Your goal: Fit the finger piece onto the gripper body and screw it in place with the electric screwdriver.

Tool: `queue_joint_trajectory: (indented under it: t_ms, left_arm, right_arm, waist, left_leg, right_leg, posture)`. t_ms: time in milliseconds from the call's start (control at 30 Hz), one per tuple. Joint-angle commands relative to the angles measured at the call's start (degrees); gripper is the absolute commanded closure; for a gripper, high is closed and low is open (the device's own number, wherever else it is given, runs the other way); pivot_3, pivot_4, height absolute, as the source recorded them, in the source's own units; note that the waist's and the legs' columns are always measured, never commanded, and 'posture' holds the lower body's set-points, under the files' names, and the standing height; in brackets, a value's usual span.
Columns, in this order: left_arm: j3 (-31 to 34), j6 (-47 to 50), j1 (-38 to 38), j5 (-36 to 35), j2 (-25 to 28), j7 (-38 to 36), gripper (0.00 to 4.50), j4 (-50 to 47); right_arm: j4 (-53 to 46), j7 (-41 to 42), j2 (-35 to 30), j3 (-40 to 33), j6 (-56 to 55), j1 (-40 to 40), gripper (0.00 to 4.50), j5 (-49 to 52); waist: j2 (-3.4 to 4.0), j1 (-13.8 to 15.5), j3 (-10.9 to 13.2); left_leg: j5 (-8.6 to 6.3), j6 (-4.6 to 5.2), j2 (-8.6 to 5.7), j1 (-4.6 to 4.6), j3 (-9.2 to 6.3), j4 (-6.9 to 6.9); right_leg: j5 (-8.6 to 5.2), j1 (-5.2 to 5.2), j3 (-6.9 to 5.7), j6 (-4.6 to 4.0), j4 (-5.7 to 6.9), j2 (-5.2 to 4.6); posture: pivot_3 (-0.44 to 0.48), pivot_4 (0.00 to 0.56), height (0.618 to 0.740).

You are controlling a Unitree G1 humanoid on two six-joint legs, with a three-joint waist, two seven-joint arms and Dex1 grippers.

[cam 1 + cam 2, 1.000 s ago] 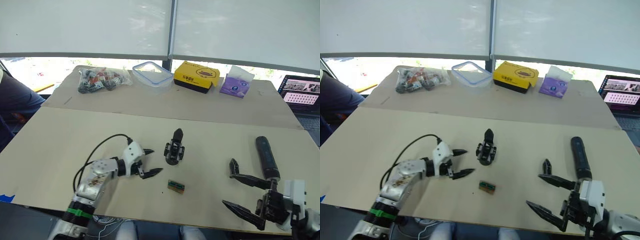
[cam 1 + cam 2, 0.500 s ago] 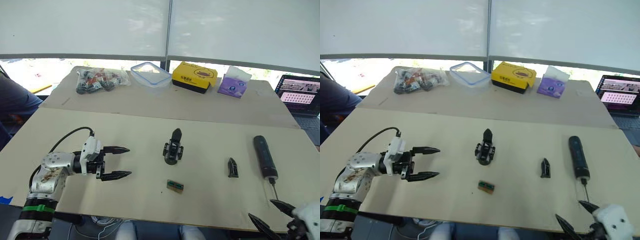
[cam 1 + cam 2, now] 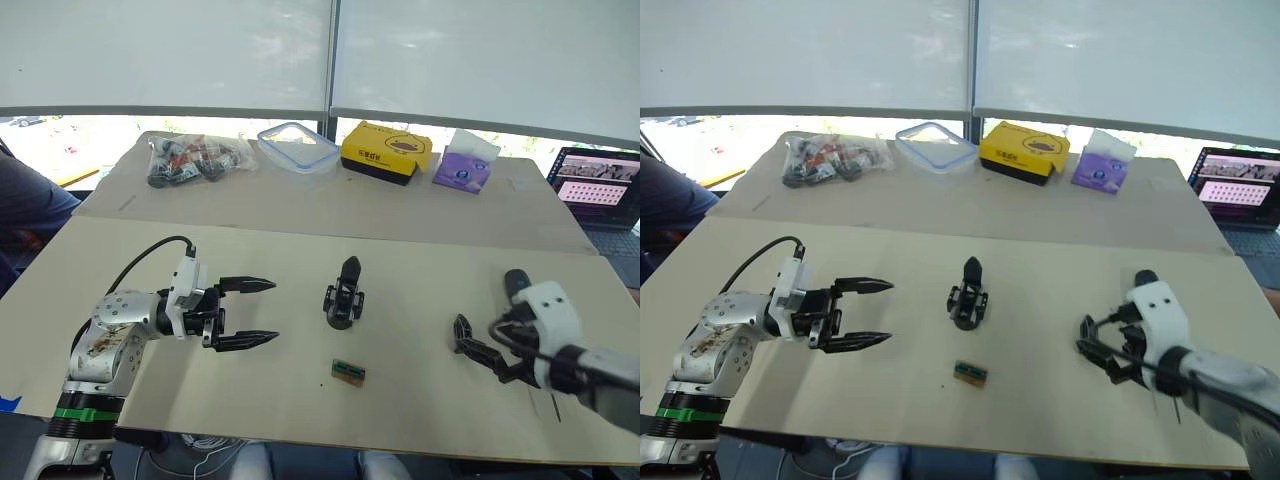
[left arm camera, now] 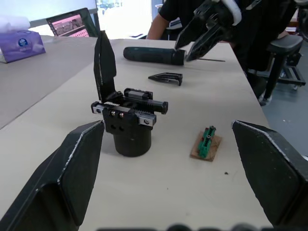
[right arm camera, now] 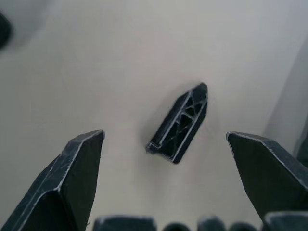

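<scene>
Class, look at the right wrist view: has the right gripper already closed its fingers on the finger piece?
No. The right gripper is open, and the finger piece lies on the table between its spread fingers, touched by neither.

Electric screwdriver (image 3: 514,283) mostly behind right pincer (image 3: 478,350)

The gripper body (image 3: 967,297) stands upright near the middle of the table (image 3: 1040,250), its pointed finger up. A small green-brown block (image 3: 970,374) lies nearer the front edge. The left gripper (image 3: 878,313) hovers to the left, fingers spread and pointing toward the body. The right gripper (image 3: 1102,350) is low at the right, fingers apart. Along the far edge sit a bag of parts (image 3: 830,158), a clear container (image 3: 936,146), a yellow box (image 3: 1024,152) and a purple tissue pack (image 3: 1099,167). A laptop (image 3: 1238,193) shows at right.
</scene>
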Motion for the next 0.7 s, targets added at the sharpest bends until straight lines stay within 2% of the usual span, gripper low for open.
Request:
queue_joint_trajectory:
  t_ms: [33,200,367,500,600,700]
  left_arm:
    - [0.7,0.8,-0.6,-1.5,-0.1,0.7,0.06,-2.7]
    - [0.4,1.2,0.3,-1.6,-0.8,1.6,0.06,-4.9]
    - [0.1,1.5,2.2,-1.7,-1.6,3.0,0.06,-7.9]
    - [0.2,1.7,2.8,-1.7,-1.7,3.4,0.06,-8.9]
    - [0.4,1.6,3.0,-1.7,-1.8,3.7,0.0,-9.0]
    - [0.5,1.3,2.9,-1.5,-1.8,3.8,0.0,-8.9]
  right_arm:
    - [5.9,-3.4,0.7,2.9,6.6,-6.8,0.0,2.0]
    - [11.2,-6.6,-0.7,8.7,6.6,-10.4,0.0,0.2]
    - [15.4,-9.9,1.1,10.1,6.6,-12.4,0.0,-1.5]
    - [17.6,-10.8,1.6,10.1,6.6,-11.8,0.0,1.3]
    - [18.9,-11.4,1.6,9.9,6.6,-10.6,0.79,4.9]
    - [19.0,-12.2,0.8,10.3,6.6,-9.9,1.86,6.6]
  waist:
    - [0.0,0.0,0.0]
    - [0.01,0.2,0.0]
    - [0.01,-0.2,0.0]
    - [0.01,-0.2,0.0]
    - [-0.02,-0.2,0.0]
    - [-0.02,-0.2,0.0]
  left_leg:
    - [0.01,0.02,0.0,-0.01,0.0,0.0]
    - [-0.06,0.19,-0.01,-0.22,0.0,-0.02]
    - [-0.06,0.21,-0.01,-0.22,0.0,-0.01]
    - [-0.05,0.23,-0.01,-0.21,-0.01,0.03]
    - [-0.05,0.23,-0.01,-0.2,-0.01,0.05]
    - [-0.05,0.23,0.0,-0.19,-0.01,0.04]
  right_leg:
    - [-0.01,0.02,0.01,0.01,0.0,0.0]
    - [-0.01,-0.07,0.01,-0.06,0.0,0.01]
    - [0.01,-0.09,0.02,-0.06,0.05,0.04]
    - [-0.02,-0.09,0.02,0.01,0.08,0.03]
    - [-0.04,-0.05,0.02,0.05,0.05,0.03]
    - [-0.04,-0.05,0.01,0.04,0.06,0.04]
  posture:
    - [0.0,0.15,0.74]
    - [0.0,0.15,0.74]
    - [0.0,0.15,0.74]
    - [0.0,0.15,0.74]
    - [0.0,0.15,0.74]
    - [0.0,0.15,0.74]
